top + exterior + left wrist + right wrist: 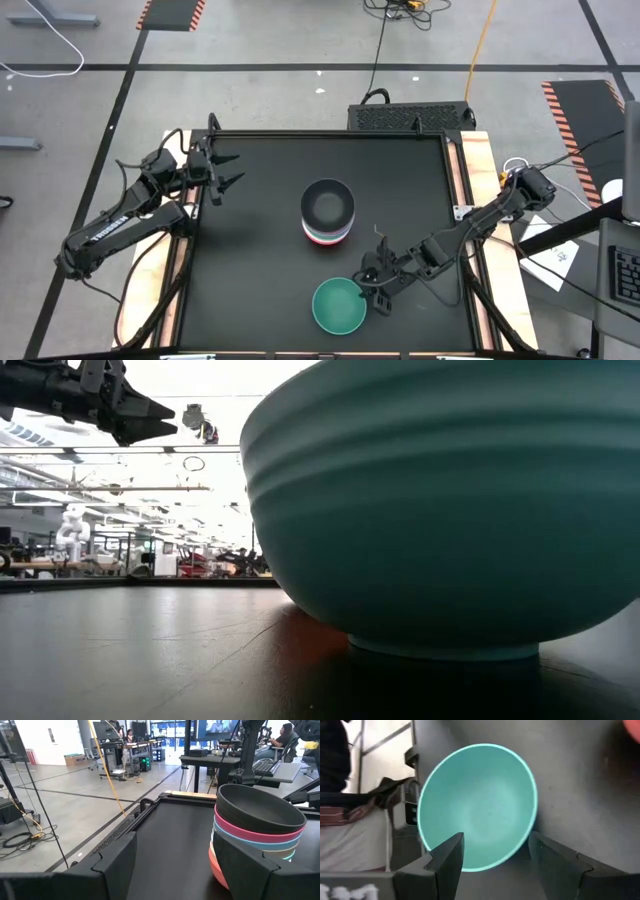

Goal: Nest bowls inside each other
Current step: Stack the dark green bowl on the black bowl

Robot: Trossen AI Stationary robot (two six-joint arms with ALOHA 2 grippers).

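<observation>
A teal bowl [339,305] stands upright on its foot ring [445,650] near the table's near edge; it fills the low view. A stack of nested bowls [327,210] stands mid-table, a black bowl [260,810] on top, with pink, pale blue and red-peach rims below it. My right gripper [375,288] is open at the teal bowl's right side. In the right wrist view its fingers hover over the part of the rim [485,869] nearest them. My left gripper [226,170] is open above the table's far left part, well away from the stack.
A raised lip with wooden strips [467,190] runs round the black table. A black box [410,116] sits just past the far edge. There is bare table [250,260] between the left gripper, the stack and the teal bowl. People sit at desks [280,740] far behind.
</observation>
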